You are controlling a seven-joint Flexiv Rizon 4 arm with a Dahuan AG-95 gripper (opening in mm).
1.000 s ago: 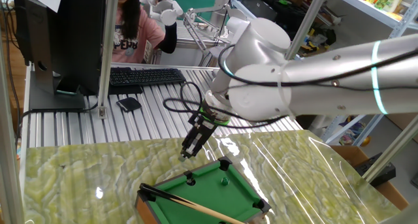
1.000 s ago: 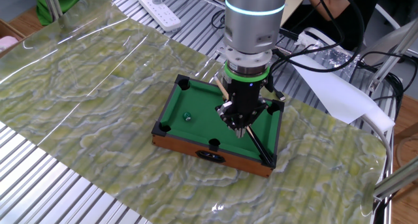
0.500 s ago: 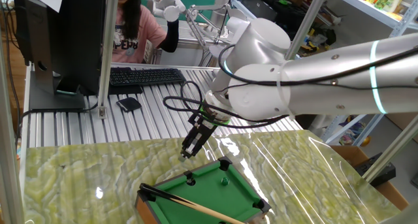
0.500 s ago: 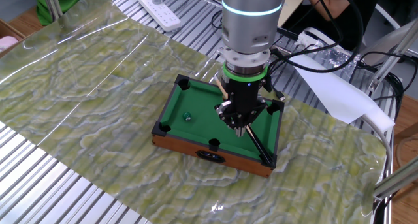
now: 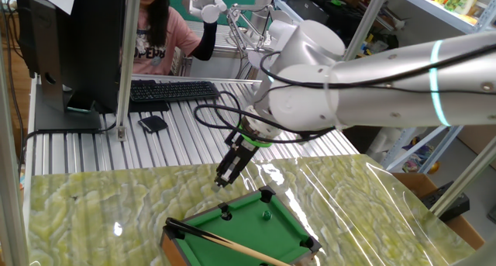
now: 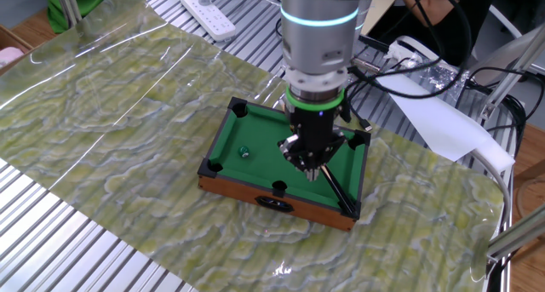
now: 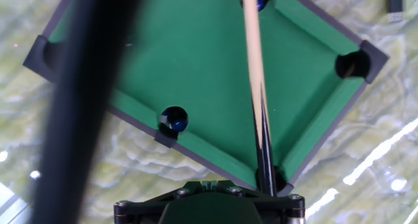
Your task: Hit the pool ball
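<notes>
The tool [image 6: 313, 168] is seen pointing steeply down over the miniature pool table [image 6: 223, 178], which is set on the marbled green mat [image 6: 111, 122] covering the counter [image 6: 51, 241]. Its jaws are pressed fully together, with no gap left between them. Nothing is pinched between them.

The pool ball [image 6: 243, 151] is found on the green felt to the left of the tool in the other fixed view, well apart from the fingertips and nearer the short rail on that side. In the one fixed view the same ball [image 5: 266, 215] is seen below and to the right of the tool [image 5: 222, 181], near the right end of the felt. It is not caught in the hand view.

The cue stick [image 6: 337, 190] is seen laid across the felt beneath the tool, its dark end resting by the corner pocket past the tool. In the hand view the cue stick [image 7: 253, 67] is shown running straight ahead of the tool, pale wood further away, dark taper close in. A blurred dark cable [image 7: 78, 106] is seen crossing the left of that view.

A black pocket fitting [image 7: 174, 119] is visible on the near rail.
</notes>
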